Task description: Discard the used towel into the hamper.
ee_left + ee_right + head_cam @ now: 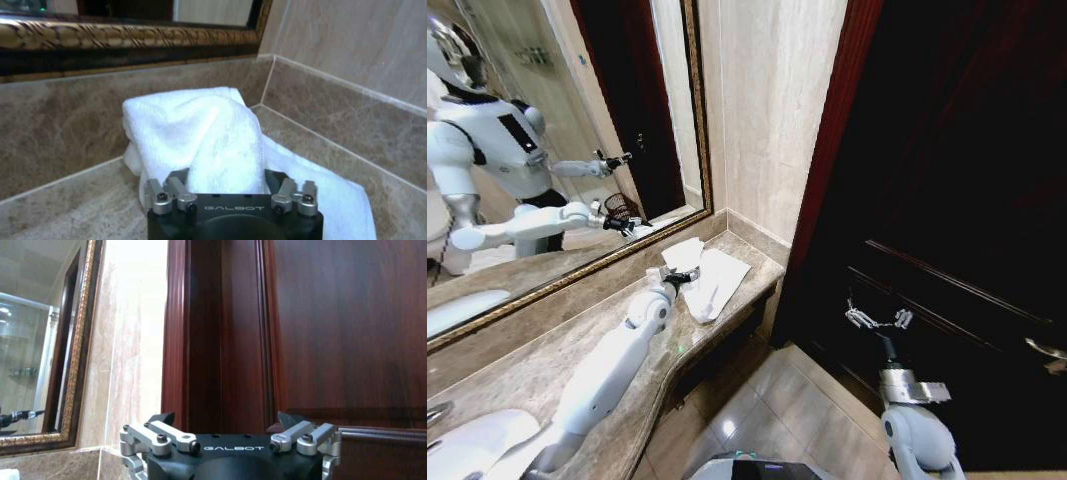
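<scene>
A dark wooden door (947, 200) takes up the space from twelve to four o'clock in the head view, with a red-brown frame (827, 140) at its edge. A marble wall (767, 100) is seen at twelve o'clock, and a gilt-framed mirror (577, 130) from nine to eleven o'clock. A brown stone counter (517, 360) runs from eight o'clock toward the centre, where it ends in a corner closed in by the mirror's ledge and the marble wall. Beyond the counter's front edge, tiled floor (767, 410) lies open at six o'clock, between counter and door.

The white towel (712, 280) is found at the far end of the counter, bunched in the corner, with one flap spread toward the counter's front edge. The left arm is stretched along the counter, and the left gripper (679, 276) is set right at the towel. In the left wrist view a raised fold of the towel (220, 150) is seen between the open jaws of the left gripper (227, 187), while the rest lies on the stone.

The right gripper (879, 318) is held in free air at four o'clock, before the door and above the floor, well apart from the towel. Its fingers (163, 432) are spread with nothing between them.

The hamper is seen directly in no view.
</scene>
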Controlling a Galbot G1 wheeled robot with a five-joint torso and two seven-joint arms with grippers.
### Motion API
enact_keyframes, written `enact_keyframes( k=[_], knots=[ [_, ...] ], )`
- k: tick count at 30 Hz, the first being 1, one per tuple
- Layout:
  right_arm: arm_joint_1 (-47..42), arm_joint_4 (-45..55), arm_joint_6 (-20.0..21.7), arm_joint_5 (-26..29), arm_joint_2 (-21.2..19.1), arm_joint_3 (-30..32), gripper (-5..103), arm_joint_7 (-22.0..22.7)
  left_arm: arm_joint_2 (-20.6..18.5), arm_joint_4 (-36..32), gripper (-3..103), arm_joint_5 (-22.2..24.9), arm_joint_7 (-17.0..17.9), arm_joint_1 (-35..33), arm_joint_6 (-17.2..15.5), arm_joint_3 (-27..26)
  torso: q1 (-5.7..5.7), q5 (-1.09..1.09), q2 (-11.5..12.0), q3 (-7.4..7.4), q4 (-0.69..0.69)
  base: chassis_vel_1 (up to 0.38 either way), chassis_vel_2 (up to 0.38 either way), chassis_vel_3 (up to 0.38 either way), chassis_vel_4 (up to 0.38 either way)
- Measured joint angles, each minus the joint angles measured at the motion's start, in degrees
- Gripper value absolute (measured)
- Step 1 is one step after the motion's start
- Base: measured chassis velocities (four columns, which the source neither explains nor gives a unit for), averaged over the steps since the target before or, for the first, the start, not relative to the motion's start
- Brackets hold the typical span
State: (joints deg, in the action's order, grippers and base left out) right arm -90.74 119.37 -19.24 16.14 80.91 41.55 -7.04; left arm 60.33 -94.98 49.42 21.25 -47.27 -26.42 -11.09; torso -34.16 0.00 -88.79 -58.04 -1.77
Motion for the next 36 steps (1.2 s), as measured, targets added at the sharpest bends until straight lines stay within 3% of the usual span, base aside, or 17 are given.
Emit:
enact_keyframes(
  k=[3, 4, 6, 8, 9, 15, 19, 28, 36],
  knots=[
    [-0.11, -0.01, -0.14, -0.16, 0.47, 0.0, 100, 0.0, 0.0, 0.31, 59, -0.09, 0.06, 0.32, -0.15, 0.47, 0.0, 0.0, 0.0, 0.0, -0.01, 0.0, 0.0, 0.0, 0.0],
    [-0.11, -0.01, -0.14, -0.16, 0.47, 0.0, 100, 0.0, 0.0, 0.31, 59, -0.09, 0.06, 0.32, -0.15, 0.47, 0.0, 0.0, 0.0, 0.0, -0.01, 0.0, 0.0, 0.0, 0.0],
    [-0.11, -0.01, -0.21, -0.29, 0.75, -0.13, 100, -0.01, 0.26, 0.34, 48, -0.14, 0.06, 0.37, -0.01, 0.48, 0.0, 0.0, 0.0, 0.0, -0.01, 0.0, 0.0, 0.0, 0.0],
    [-0.09, -0.02, -0.24, -0.32, 0.81, -0.18, 100, -0.01, 0.31, 0.37, 48, -0.17, 0.06, 0.37, 0.17, 0.48, 0.0, 0.0, 0.0, 0.0, 0.0, 0.0, 0.0, 0.0, 0.0],
    [-0.02, -0.07, -0.27, -0.34, 0.93, -0.25, 100, 0.0, 0.32, 0.38, 38, -0.22, 0.09, 0.34, 0.53, 0.48, 0.0, 0.0, 0.0, 0.0, 0.0, 0.0, 0.0, 0.0, 0.0],
    [0.21, -0.12, -0.3, -0.39, 1.17, -0.43, 100, 0.03, 0.1, 0.25, 22, -0.31, 0.1, -0.11, 1.02, 0.35, 0.0, 0.0, 0.0, 0.0, -0.01, 0.0, 0.0, 0.0, 0.0],
    [0.27, -0.12, -0.3, -0.41, 1.26, -0.52, 100, 0.04, -0.17, -0.15, 3, -0.29, -0.02, -0.36, 1.22, 0.19, 0.0, 0.0, 0.0, 0.0, -0.01, 0.0, 0.0, 0.0, 0.0],
    [0.25, -0.04, -0.31, -0.29, 1.0, -0.56, 100, 0.05, -0.49, -1.64, 2, 0.14, -0.06, -0.52, 1.34, -0.05, 0.0, 0.0, 0.0, 0.0, 0.0, 0.0, 0.0, 0.0, 0.0],
    [0.1, 0.05, -0.48, 0.04, 0.97, -0.47, 100, 0.09, -0.4, -7.23, 2, -0.32, -0.03, -4.46, 3.8, -3.25, 0.0, 0.0, 0.0, 0.0, 0.0, 0.0, 0.0, 0.0, 0.0]
  ],
)
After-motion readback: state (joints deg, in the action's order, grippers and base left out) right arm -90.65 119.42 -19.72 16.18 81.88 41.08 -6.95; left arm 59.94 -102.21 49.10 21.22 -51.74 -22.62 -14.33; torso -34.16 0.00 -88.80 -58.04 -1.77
